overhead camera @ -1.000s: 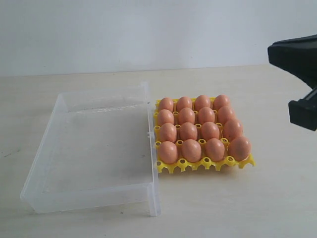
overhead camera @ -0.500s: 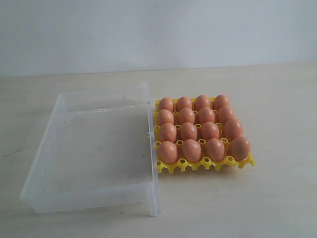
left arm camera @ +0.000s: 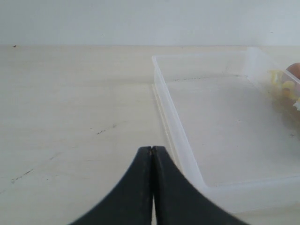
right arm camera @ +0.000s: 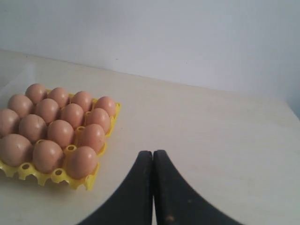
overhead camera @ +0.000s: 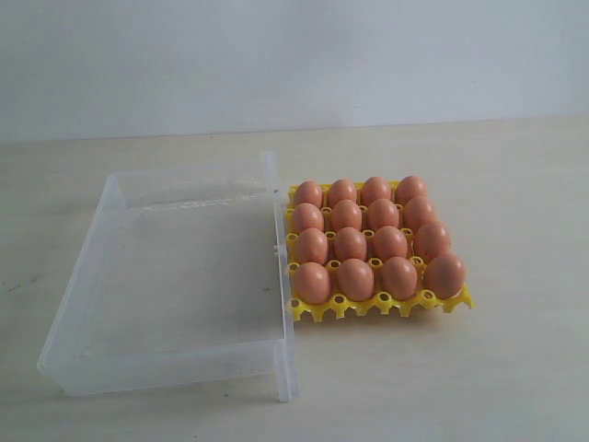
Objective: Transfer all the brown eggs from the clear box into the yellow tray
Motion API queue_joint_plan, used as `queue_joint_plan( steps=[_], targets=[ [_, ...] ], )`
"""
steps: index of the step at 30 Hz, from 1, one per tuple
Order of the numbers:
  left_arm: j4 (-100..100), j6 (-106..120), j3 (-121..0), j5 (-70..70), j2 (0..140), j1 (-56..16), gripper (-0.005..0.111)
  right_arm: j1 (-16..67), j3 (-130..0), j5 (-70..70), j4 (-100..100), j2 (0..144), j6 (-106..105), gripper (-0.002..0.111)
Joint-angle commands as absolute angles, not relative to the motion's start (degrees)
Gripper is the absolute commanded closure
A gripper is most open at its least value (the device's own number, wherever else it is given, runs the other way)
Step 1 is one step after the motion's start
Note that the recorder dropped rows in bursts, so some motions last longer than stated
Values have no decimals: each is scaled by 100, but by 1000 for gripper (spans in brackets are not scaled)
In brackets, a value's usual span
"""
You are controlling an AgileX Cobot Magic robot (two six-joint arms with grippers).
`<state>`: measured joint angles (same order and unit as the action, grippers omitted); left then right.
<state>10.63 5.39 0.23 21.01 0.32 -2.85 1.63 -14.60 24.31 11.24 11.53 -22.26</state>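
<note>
Several brown eggs (overhead camera: 351, 244) fill every cup of the yellow tray (overhead camera: 382, 305), which stands just right of the clear box (overhead camera: 175, 368). No egg lies in the clear box (left arm camera: 180, 136). Neither gripper shows in the exterior view. My left gripper (left arm camera: 152, 149) is shut with nothing in it, above the table beside the box's outer wall. My right gripper (right arm camera: 153, 153) is shut and holds nothing; it is off to the side of the yellow tray (right arm camera: 58, 176), apart from the brown eggs (right arm camera: 61, 132).
The pale wooden table (overhead camera: 515, 368) stretches around both containers. A plain white wall (overhead camera: 294, 55) rises behind it.
The right arm, seen at the right edge one second ago, has left the exterior view. The eggs, tray and box have not moved.
</note>
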Motion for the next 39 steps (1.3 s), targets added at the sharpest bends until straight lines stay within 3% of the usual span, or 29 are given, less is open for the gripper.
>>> queue_joint_plan(
  steps=[1, 9, 39],
  targets=[
    [1077, 555, 0, 2079, 0, -279, 107, 134, -879, 2230, 1538, 487, -2226, 108],
    [1077, 555, 0, 2079, 0, -279, 107, 134, -19, 2217, 1706, 0, -685, 108],
    [1077, 555, 0, 2079, 0, -279, 107, 134, 0, 1658, 1736, 0, -752, 108]
  ],
)
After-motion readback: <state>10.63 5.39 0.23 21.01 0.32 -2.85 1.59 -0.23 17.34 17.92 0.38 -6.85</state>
